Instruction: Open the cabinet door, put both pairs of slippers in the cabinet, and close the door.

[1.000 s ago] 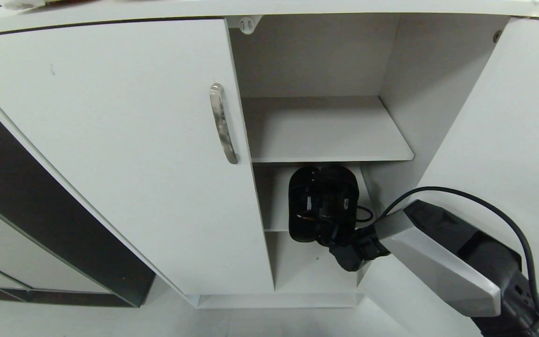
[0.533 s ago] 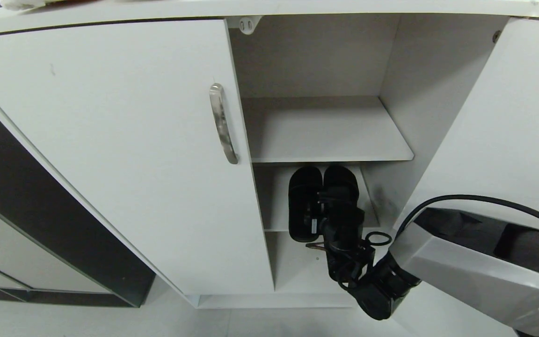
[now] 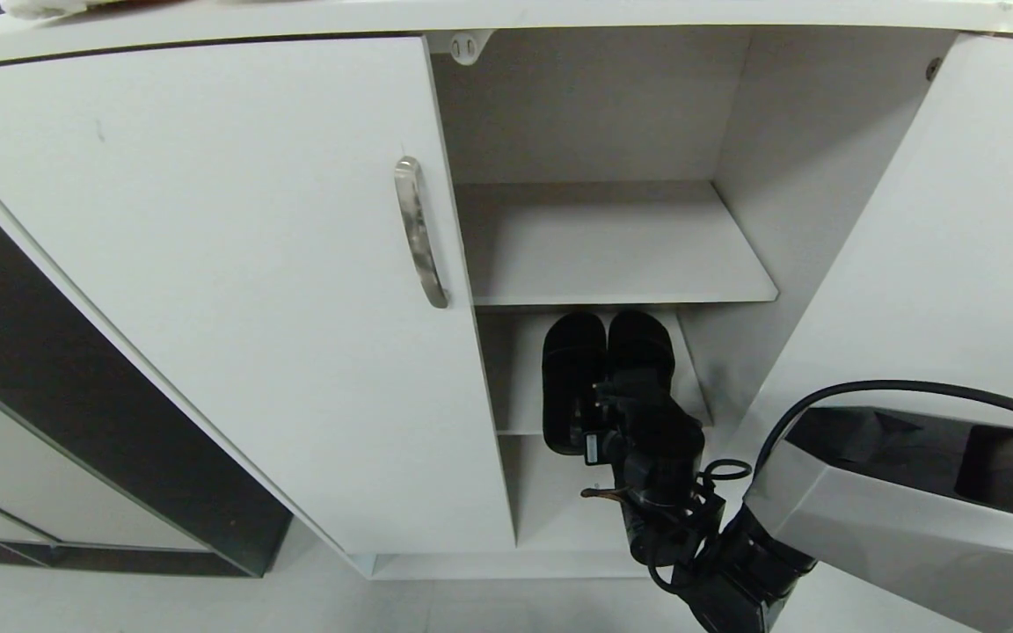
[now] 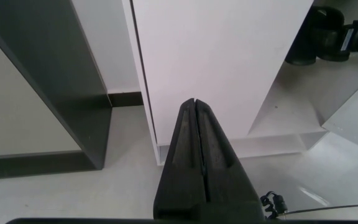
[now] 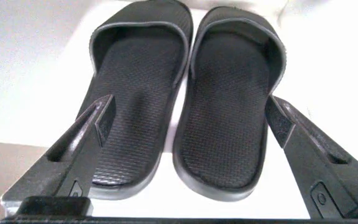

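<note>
Black slippers (image 3: 573,378) lie side by side on the cabinet's (image 3: 207,264) middle shelf (image 3: 515,396); right gripper (image 5: 188,102) fingers released, straddling their near ends; left gripper (image 4: 194,102) fingers clenched.

This looks like an indoor room set up as a home entryway — a white shoe cabinet (image 3: 788,158) with a curved metal handle (image 3: 419,233) on its closed left door (image 3: 207,264). Plain shelves (image 3: 612,246) sit inside, with a pair of black slippers (image 3: 572,360) on the lower one. The floor (image 3: 163,602) is pale and smooth, and a dark grey panel (image 3: 76,396) stands left of the cabinet.
</note>
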`<state>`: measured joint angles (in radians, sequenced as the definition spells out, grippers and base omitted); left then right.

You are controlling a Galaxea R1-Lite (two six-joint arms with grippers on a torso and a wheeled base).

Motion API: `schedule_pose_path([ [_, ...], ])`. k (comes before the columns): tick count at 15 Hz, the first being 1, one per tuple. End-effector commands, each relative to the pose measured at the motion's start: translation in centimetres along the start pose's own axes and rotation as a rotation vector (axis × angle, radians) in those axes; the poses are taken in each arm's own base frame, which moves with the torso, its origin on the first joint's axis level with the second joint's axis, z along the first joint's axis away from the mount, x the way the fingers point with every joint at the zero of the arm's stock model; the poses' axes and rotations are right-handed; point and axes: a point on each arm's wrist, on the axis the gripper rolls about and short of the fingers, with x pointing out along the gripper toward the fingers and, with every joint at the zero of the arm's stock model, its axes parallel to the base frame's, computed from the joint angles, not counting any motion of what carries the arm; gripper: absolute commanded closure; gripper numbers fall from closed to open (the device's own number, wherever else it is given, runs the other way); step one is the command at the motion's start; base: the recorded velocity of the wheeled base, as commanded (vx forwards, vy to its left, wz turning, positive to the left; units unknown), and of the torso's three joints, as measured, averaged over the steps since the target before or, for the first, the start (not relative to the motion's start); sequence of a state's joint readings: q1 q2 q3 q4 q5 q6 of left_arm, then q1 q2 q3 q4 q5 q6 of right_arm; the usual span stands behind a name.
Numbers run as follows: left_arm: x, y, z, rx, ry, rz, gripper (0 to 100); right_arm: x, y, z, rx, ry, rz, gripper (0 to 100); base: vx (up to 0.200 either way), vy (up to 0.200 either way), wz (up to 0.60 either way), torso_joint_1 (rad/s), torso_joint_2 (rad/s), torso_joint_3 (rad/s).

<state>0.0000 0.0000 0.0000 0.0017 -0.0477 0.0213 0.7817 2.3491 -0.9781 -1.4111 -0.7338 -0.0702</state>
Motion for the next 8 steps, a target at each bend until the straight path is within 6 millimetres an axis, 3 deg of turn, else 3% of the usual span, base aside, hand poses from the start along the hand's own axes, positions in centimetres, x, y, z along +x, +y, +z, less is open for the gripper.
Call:
schedule_pose_path([
  [1, 0.01, 0.00, 0.01, 0.000, 0.001, 0.000, 100, -0.04, 0.01, -0.13, -0.002, 0.002, 0.000, 0, -0.200, 0.000, 0.00, -0.002, 0.00, -0.002],
  [8, 0.01, 0.00, 0.01, 0.000, 0.001, 0.000, 100, 0.49, -0.53, -0.43, -0.008, 0.009, -0.018, 0, -0.200, 0.000, 0.00, 0.000, 0.00, 0.004],
])
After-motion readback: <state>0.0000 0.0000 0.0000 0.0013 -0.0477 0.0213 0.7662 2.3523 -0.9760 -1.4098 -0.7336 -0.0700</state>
